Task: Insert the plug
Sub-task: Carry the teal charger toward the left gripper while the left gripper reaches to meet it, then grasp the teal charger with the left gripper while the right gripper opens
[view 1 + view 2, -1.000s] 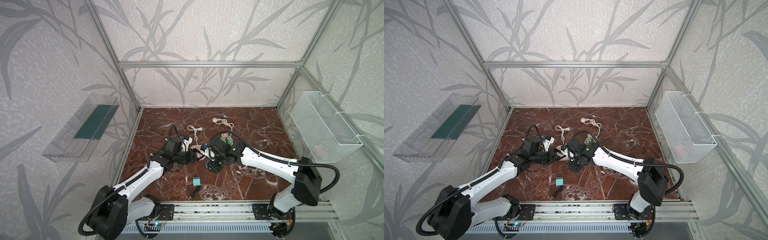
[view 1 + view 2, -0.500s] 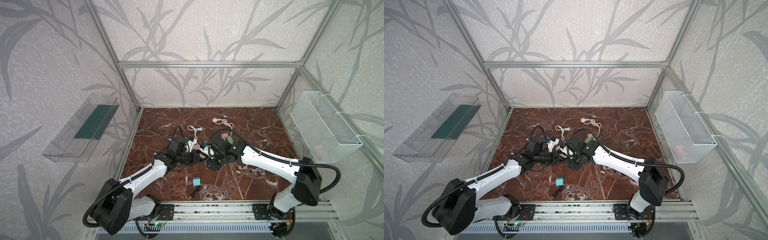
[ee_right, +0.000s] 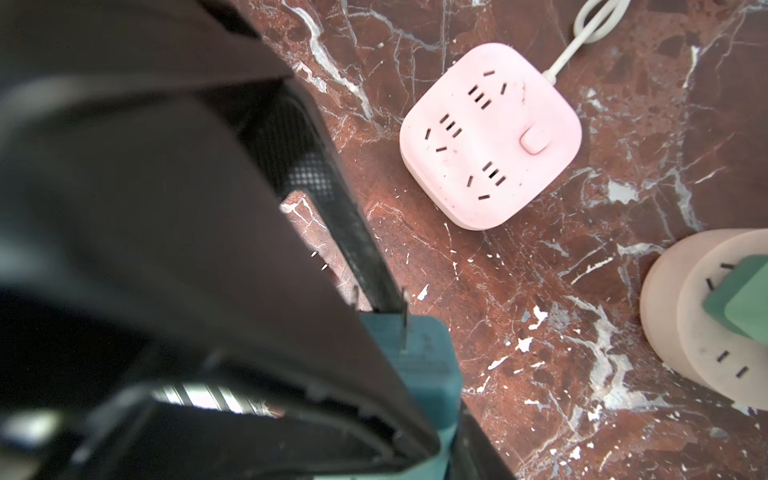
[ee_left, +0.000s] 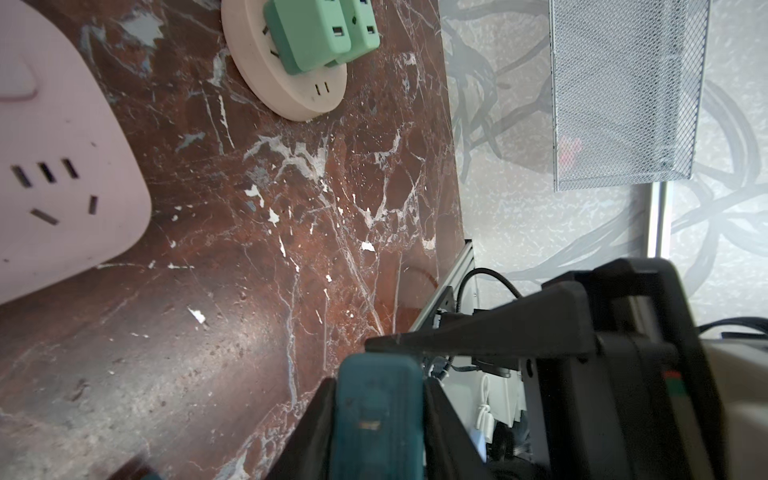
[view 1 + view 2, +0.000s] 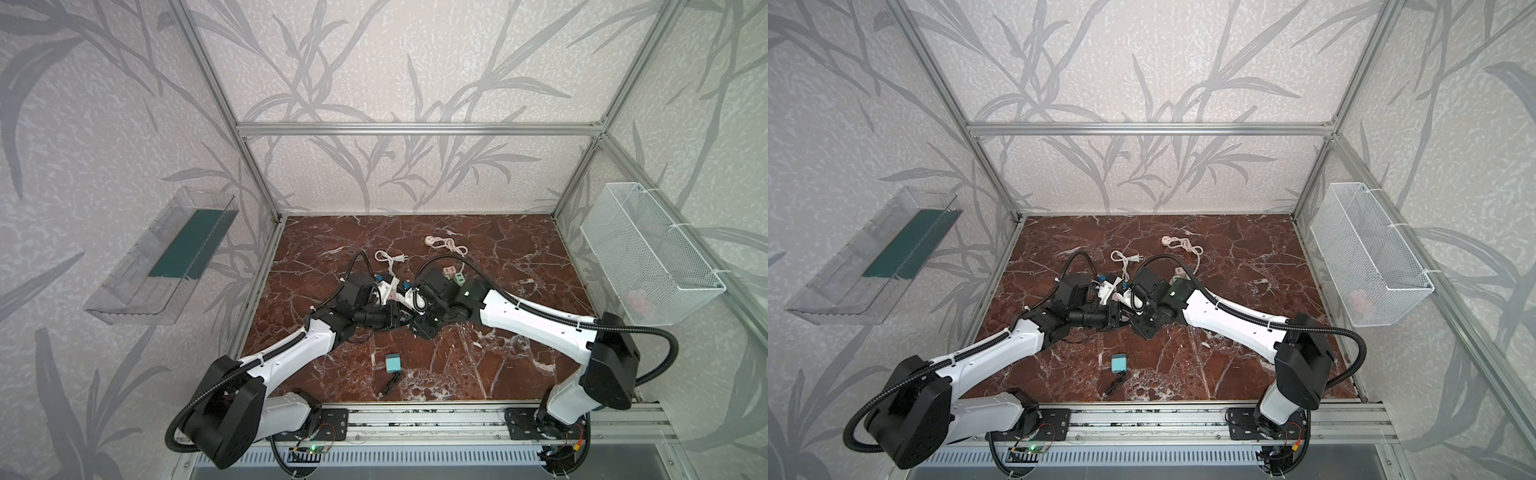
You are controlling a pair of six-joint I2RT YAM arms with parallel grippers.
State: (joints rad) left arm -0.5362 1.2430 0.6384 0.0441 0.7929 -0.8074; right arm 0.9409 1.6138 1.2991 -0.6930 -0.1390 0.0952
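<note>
twin white-and-black robot arms
white-shelled, black-jointed left arm and right arm, each looped by a black ribbed cable conduit.

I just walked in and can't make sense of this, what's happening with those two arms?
Both arms meet mid-table over one teal plug. The left gripper has it between its jaws, and the right gripper appears clamped on it too, prongs bare, so it looks like a handover. The pink power strip lies nearby with its outlets free; the round socket already carries green adapters. The plug is not inserted yet.
</note>
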